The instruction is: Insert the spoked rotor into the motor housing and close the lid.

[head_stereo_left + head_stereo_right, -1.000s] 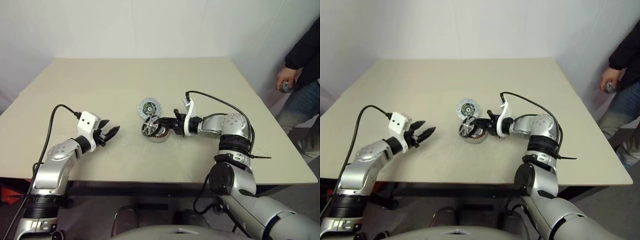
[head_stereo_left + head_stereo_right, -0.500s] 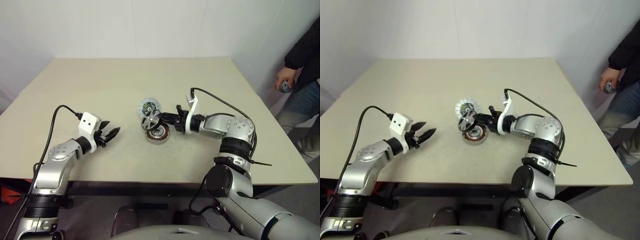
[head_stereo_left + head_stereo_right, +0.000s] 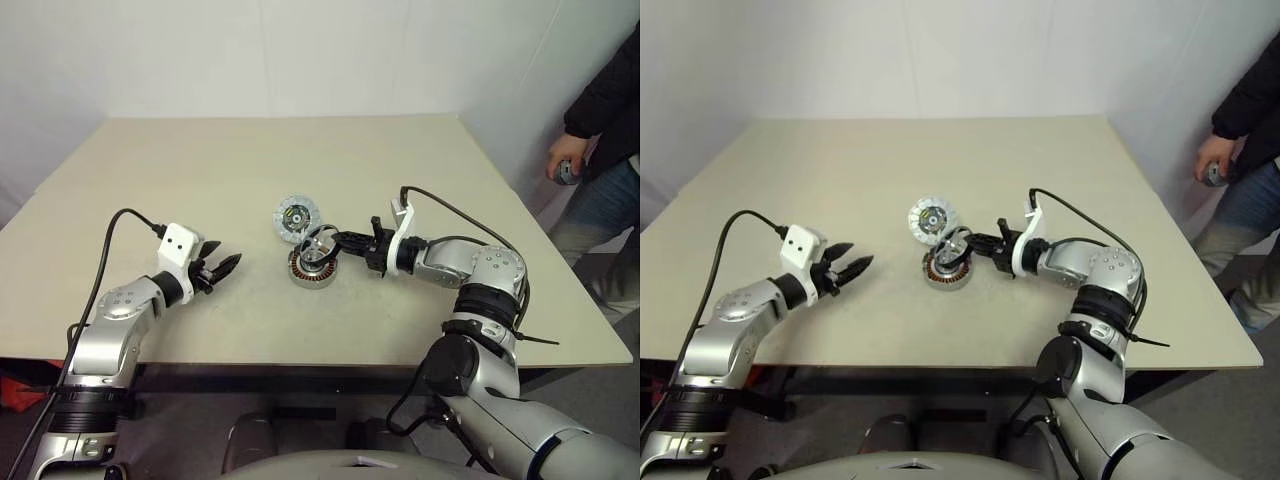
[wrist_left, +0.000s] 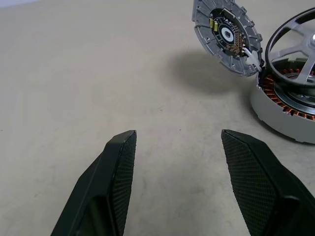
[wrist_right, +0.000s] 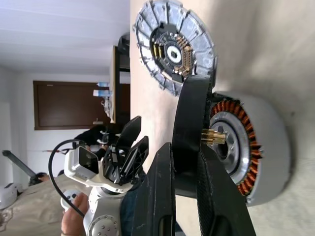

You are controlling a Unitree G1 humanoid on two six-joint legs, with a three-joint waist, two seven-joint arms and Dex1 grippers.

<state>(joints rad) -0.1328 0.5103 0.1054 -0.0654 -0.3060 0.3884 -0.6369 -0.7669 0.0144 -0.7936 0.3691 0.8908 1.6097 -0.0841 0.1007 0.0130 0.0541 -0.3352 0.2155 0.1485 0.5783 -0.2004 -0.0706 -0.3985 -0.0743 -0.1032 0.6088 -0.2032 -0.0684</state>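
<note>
Copper windings show in the motor housing (image 3: 312, 270) at mid-table (image 3: 250, 170), its lid (image 3: 297, 217) flipped up behind it. Our right gripper (image 3: 340, 242) pinches the spoked rotor (image 3: 321, 245), tilted just above the housing. Our left gripper (image 3: 218, 268) hangs released, well apart.

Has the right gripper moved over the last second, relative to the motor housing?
Yes. The right gripper, jaws shut on the spoked rotor, drew back to the right while the motor housing stayed on the table.
</note>
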